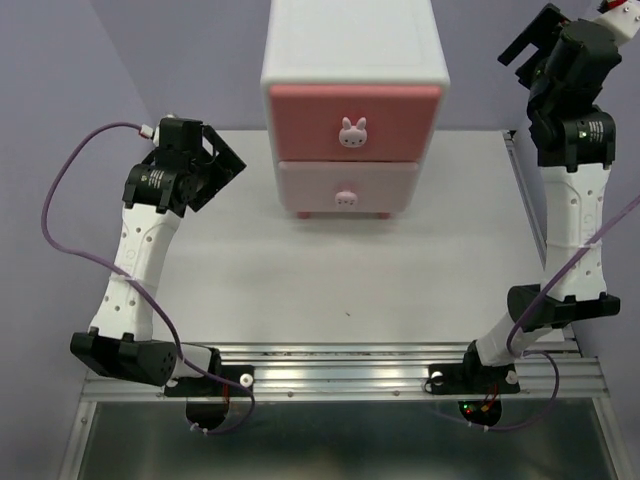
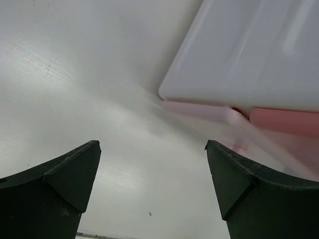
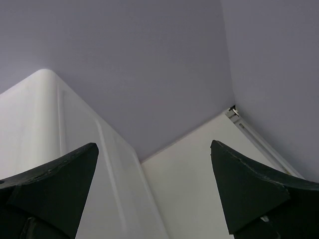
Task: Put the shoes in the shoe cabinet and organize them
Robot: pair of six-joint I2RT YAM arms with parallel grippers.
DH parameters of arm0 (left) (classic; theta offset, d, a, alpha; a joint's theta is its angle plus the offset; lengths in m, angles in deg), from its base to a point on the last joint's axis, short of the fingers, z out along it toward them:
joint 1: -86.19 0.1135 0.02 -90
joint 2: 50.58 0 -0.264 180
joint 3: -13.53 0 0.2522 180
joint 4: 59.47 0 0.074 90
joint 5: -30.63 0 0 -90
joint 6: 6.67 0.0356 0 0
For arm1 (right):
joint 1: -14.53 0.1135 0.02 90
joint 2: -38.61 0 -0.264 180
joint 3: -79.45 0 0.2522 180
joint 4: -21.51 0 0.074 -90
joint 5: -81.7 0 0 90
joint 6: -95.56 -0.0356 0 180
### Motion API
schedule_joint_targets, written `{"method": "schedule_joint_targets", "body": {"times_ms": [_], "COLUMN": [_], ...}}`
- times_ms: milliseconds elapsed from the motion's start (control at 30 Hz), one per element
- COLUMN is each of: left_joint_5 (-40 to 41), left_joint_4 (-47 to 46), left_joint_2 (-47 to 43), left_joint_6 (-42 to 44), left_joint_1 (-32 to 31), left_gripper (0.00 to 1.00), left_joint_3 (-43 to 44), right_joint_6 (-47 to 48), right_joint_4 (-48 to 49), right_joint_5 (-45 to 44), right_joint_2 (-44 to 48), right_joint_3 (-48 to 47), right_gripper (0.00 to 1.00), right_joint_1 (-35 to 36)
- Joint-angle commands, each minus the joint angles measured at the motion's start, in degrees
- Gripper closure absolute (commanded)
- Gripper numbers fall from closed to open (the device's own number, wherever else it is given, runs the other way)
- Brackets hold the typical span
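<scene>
The shoe cabinet (image 1: 352, 105) stands at the back middle of the table, white, with a deeper pink upper drawer (image 1: 300, 120) and a pale pink lower drawer (image 1: 310, 185), both closed, the upper with a white bunny knob (image 1: 352, 131), the lower with a pink one. No shoes show in any view. My left gripper (image 1: 218, 165) is open and empty, left of the cabinet, above the table. The cabinet's side (image 2: 249, 55) shows in the left wrist view ahead of the left gripper (image 2: 152, 149). My right gripper (image 1: 528, 40) is open and empty, raised right of the cabinet (image 3: 60, 149); it also shows in the right wrist view (image 3: 153, 149).
The white table (image 1: 350, 280) ends at a metal rail (image 1: 340, 375) near the arm bases. Purple walls (image 1: 60, 80) close in the back and sides. A purple cable (image 1: 70, 170) loops off the left arm.
</scene>
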Motion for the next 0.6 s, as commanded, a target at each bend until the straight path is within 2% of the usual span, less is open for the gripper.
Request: {"method": "schedule_joint_targets", "body": {"times_ms": [0,133,333,467,567], "left_joint_5": [-4.3,-3.4,-2.7,-2.5,-1.8], "left_joint_4": [1.4,2.4,5.5,4.2,4.2], "left_joint_2": [-4.5,-7.2,-8.8,-9.7,-9.0], "left_joint_6": [0.9,0.0,1.5,1.4,1.4], "left_joint_1": [2.4,4.5,4.9,4.9,4.9], "left_gripper": [0.01,0.01,0.01,0.01,0.01], "left_joint_3": [-1.2,-5.7,-5.2,-5.1,-4.4], "right_joint_6": [-5.6,-5.2,-3.6,-5.3,-7.1], "right_joint_4": [-8.0,-12.7,-9.9,-15.5,-16.0], "right_joint_5": [3.8,8.4,7.2,9.0,9.1], "right_joint_2": [2.0,4.3,12.0,12.6,13.6], "right_joint_3": [0.6,6.5,16.2,16.2,19.1], "right_gripper": [0.0,0.0,0.0,0.0,0.0], "right_joint_1": [-2.7,-3.3,-3.3,-3.3,-3.3]}}
